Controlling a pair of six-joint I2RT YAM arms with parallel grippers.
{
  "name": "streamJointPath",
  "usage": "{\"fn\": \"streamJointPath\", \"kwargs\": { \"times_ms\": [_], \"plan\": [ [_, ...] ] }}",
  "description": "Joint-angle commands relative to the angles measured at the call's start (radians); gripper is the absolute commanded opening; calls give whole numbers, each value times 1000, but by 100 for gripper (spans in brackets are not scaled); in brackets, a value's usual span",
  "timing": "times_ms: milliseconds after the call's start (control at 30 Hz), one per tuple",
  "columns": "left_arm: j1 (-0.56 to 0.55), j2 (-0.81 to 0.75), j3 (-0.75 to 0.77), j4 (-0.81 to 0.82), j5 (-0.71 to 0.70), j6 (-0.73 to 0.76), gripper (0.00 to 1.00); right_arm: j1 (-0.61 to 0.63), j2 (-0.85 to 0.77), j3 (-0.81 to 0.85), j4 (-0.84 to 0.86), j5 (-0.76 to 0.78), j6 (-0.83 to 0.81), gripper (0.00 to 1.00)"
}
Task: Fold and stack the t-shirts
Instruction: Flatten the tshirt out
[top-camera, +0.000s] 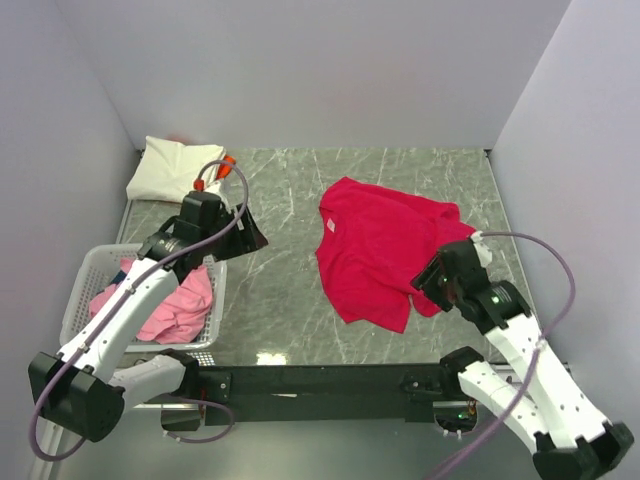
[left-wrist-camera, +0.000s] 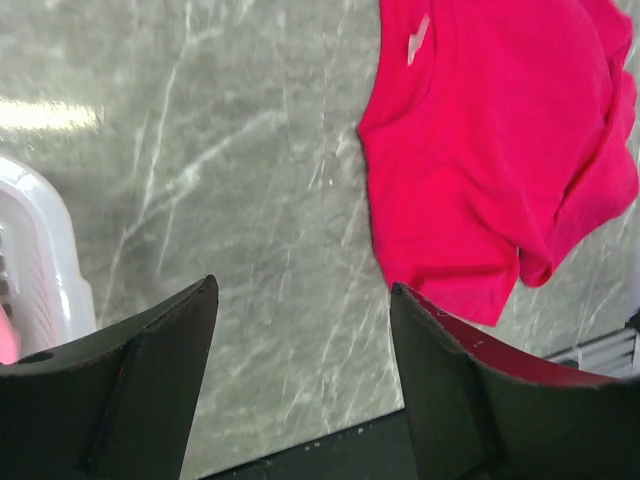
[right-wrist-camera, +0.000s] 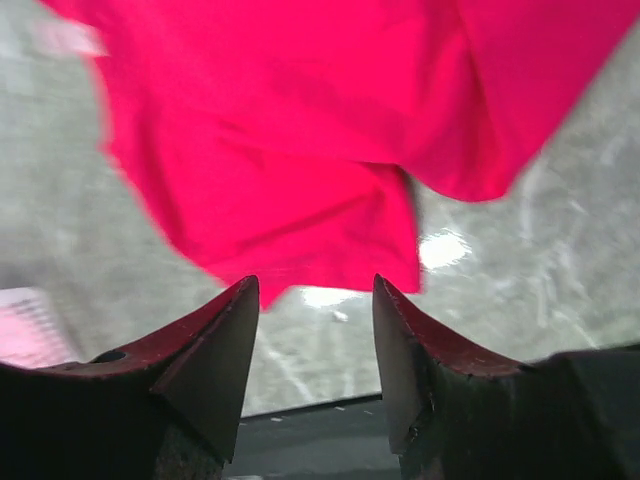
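A crimson red soft cloth t-shirt (top-camera: 385, 245) lies spread and slightly rumpled on the grey marbled surface (top-camera: 280, 300), right of centre. Its collar and label point toward the left arm, and its body seems to run rightward, ending beside the right arm. The right jaws hover at the shirt's near right edge, apart and holding nothing, with the cloth just beyond their tips. The left jaws, also apart and empty, hang over bare surface left of the collar. The right arm is nearer.
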Motion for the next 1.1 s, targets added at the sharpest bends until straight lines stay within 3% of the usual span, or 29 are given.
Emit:
{"fn": "streamJointPath", "kwargs": {
  "times_ms": [0, 233, 367, 600, 1067],
  "plan": [
    [-13, -43, -8, 74, 48, -25, 75, 1, -79, 30, 21, 15, 56, 57],
    [-210, 230, 81, 143, 118, -30, 77, 0, -25, 20, 56, -6, 68, 57],
    [-335, 390, 128, 116, -2, -15, 77, 0, -45, -3, 85, -29, 103, 57],
    [-373, 503, 118, 143, -66, 7, 68, 1, -92, -16, 70, -28, 119, 56],
    [-409, 716, 145, 220, 6, 47, 61, 3, -129, -75, 90, -80, 108, 56]
  ]
}}
